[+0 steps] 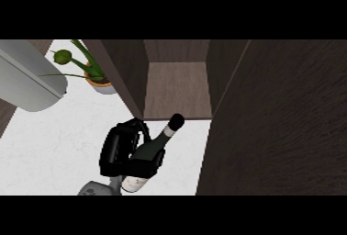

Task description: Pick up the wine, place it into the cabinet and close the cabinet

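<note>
Counter [47,137]: white top, faintly marbled.
Standing on it:
- Potted plant [102,84], green stems in a small pale pot, far left, just beside the cabinet's side wall.
- Cabinet [177,89], dark wood, at the far edge, door [271,128] swung open.
- Large grey rounded body [27,80], far-left corner, kind unclear.

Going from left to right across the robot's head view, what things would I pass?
Grey cylinder → potted plant → left hand → wine bottle that it holds → open cabinet door. The cabinet's compartment overlaps the bottle's span, so it is left out.
</note>
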